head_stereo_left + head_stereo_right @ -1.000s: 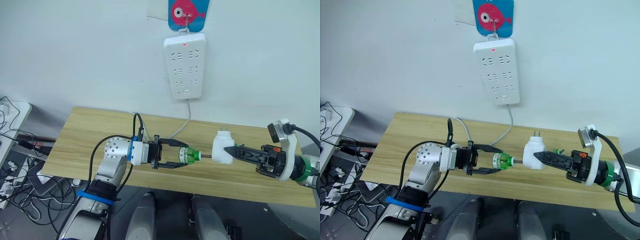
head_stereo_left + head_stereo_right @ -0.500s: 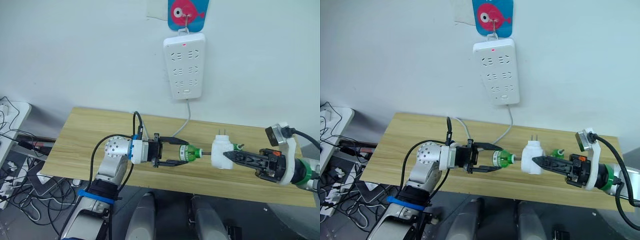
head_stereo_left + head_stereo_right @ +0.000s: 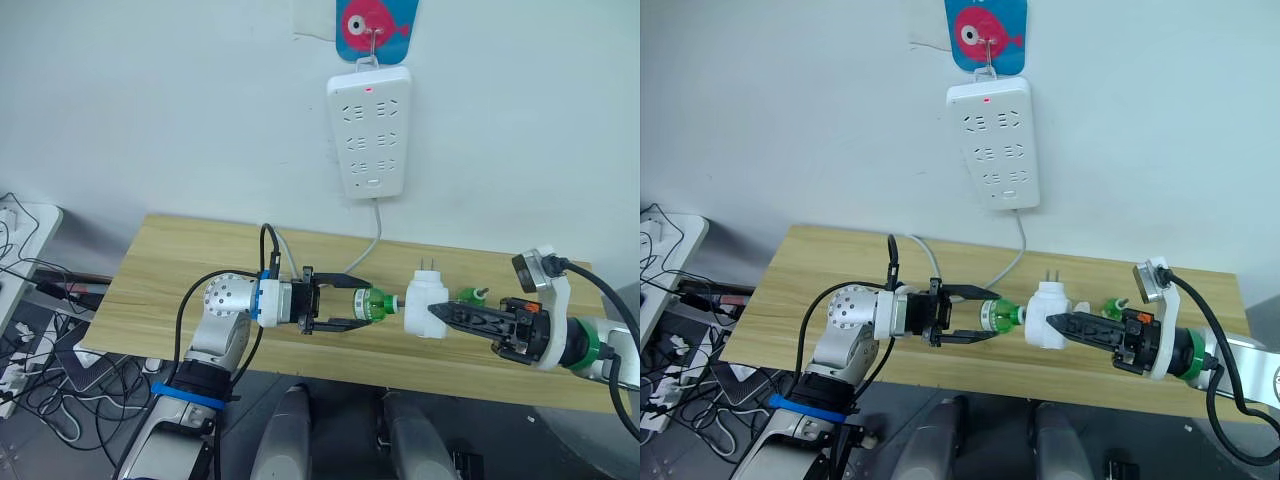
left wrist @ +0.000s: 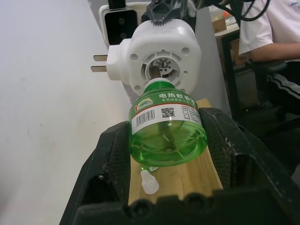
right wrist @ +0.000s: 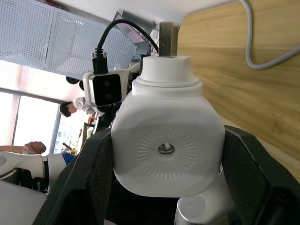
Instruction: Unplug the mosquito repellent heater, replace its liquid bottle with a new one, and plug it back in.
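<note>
Now that the gap seen a second ago has narrowed, the neck of the green liquid bottle (image 3: 373,306) is just short of the threaded socket of the mosquito repellent heater (image 3: 423,303). The jaws of the left gripper (image 3: 350,307) are closed on the bottle's body, one finger on each flank, as the left wrist view shows plainly. The jaws of the right gripper (image 3: 436,313) are clamped on the heater's two sides, with its prongs pointing toward the upper part of the frame.

Both items are held well above the bench (image 3: 180,270), at the lower centre of the head view. The heater has been carried leftward in the frame toward the bottle, while the bottle has barely shifted. A second small green bottle (image 3: 467,296) now shows on the bench just right of the heater, and a small white cap (image 4: 148,182) lies on the wood under the held bottle.

The insertion is judged to have begun; the threads have not yet engaged. The power strip (image 3: 370,132) hangs on the wall at upper centre, its sockets free, so re-plugging remains to be done.
</note>
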